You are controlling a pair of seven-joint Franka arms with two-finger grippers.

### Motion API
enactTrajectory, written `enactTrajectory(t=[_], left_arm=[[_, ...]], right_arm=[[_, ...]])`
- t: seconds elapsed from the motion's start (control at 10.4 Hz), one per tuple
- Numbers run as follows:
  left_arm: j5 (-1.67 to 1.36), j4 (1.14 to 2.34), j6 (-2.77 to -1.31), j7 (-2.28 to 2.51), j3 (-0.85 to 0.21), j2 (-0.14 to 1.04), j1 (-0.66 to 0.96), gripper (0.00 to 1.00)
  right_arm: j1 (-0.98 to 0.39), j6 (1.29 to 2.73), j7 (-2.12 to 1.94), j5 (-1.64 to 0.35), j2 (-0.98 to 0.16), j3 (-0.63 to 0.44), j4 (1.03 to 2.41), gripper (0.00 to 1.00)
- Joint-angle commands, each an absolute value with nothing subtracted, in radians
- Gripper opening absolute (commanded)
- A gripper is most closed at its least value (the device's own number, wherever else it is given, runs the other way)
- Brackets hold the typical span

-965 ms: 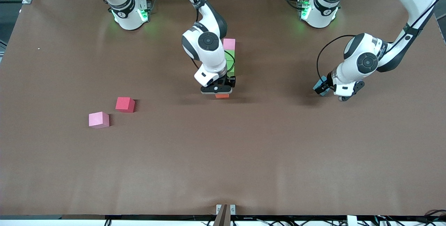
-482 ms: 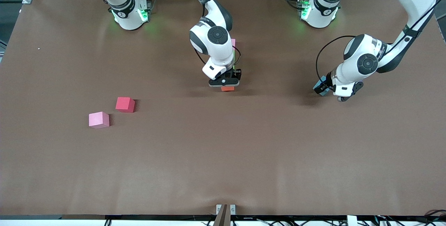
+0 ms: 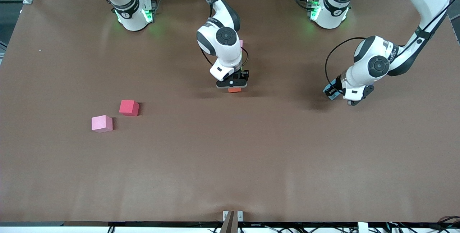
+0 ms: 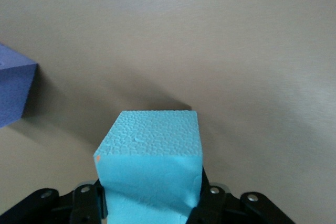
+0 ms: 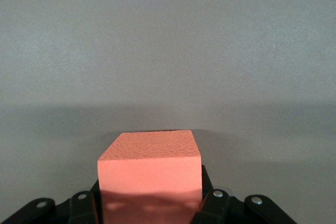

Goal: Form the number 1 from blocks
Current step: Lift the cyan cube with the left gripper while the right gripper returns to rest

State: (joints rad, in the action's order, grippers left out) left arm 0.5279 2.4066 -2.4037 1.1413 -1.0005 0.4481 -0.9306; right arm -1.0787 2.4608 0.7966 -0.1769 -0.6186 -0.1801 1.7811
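Clock directions are read on the front view, with twelve toward the robots' bases.

The step in hand looks like setting the orange block (image 3: 234, 90) at the six o'clock end of the column that will form the stroke of the 1. Only slivers of that column show past the right arm: a pink block (image 3: 240, 42) at the twelve o'clock end and the green block (image 3: 243, 68) next toward six. To do the step well, the orange block's faces should be square with the green one's. It should go down flat on the table (image 3: 230, 161), touching the green block or just clear of it. The release should be straight up so the soft foam does not drag the line crooked. Whether the orange block already rests on the table cannot be told.

The right gripper (image 3: 233, 84), just to twelve o'clock of the table's centre, is part shut on the orange block. The left gripper (image 4: 149, 205), at about three o'clock from the centre, is clamped on the light blue block (image 4: 149, 156), whose foam dents at the fingers. A purple block (image 4: 13, 93) lies near it.

A red block (image 3: 129, 107) and a second pink block (image 3: 102, 123) lie loose near eight o'clock, not yet placed.
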Motion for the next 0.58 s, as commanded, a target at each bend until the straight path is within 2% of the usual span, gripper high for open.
enactTrajectory(t=[0.0, 0.48], left_arm=[[0.525, 2.306, -2.323, 1.121, -1.0, 0.451, -0.844, 0.0], [0.509, 2.103, -2.272, 1.112, -0.999, 0.538, -0.671, 0.0]], right_arm=[[-1.097, 2.465, 0.807, -0.196, -0.624, -0.187, 1.787, 0.66], [-1.104, 2.465, 0.807, -0.196, -0.626, -0.189, 1.789, 0.67]])
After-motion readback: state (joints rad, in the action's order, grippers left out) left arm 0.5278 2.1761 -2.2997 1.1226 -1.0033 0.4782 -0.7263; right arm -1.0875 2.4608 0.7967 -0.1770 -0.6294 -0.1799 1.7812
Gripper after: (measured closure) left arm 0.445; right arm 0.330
